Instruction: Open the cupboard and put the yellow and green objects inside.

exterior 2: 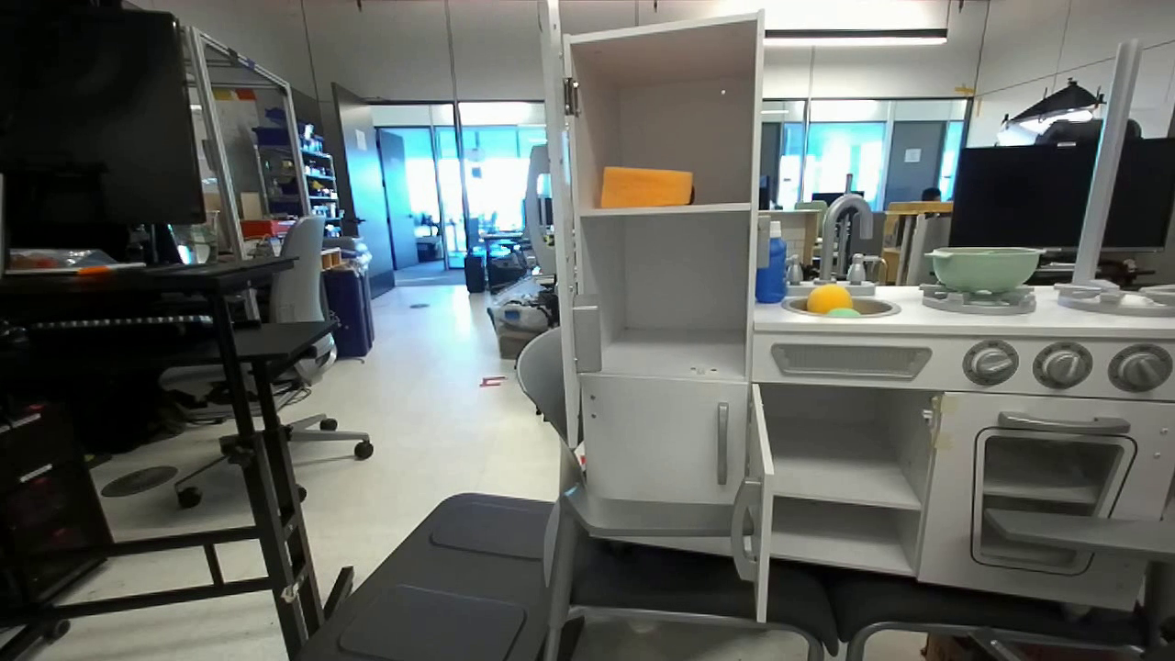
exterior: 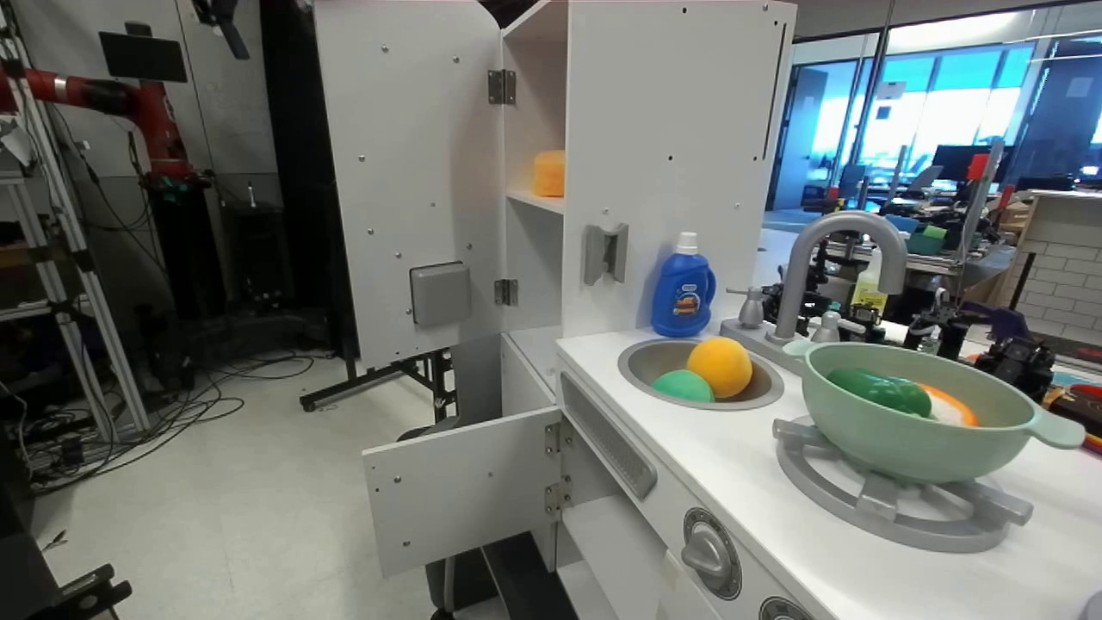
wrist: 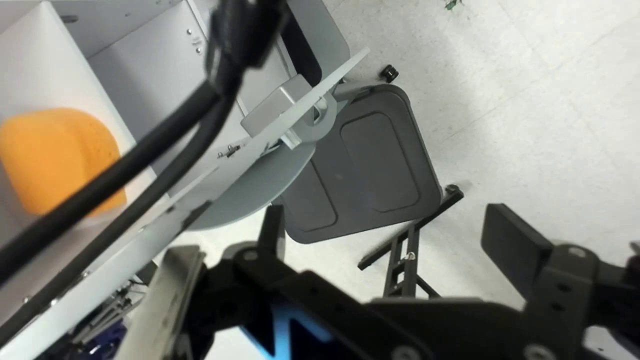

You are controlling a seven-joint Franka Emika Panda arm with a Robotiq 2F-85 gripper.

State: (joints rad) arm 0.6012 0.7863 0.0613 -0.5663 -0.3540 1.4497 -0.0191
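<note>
Beside the open door [exterior: 413,172], judging by the wrist view: hand [wrist: 392,236] spread wide, nothing held. Rightward, in an exterior view: cupboard [exterior: 671,112], then sink [exterior: 639,368] with green piece [exterior: 682,387], then yellow fruit [exterior: 721,367]. Judged: both lie across the cupboard from the hand.

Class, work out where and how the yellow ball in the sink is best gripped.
Probably by opposite sides near its middle, from above: the yellow ball is round and its top rises over the sink rim. The green piece lies beside it, so choose sides clear of that.
</note>
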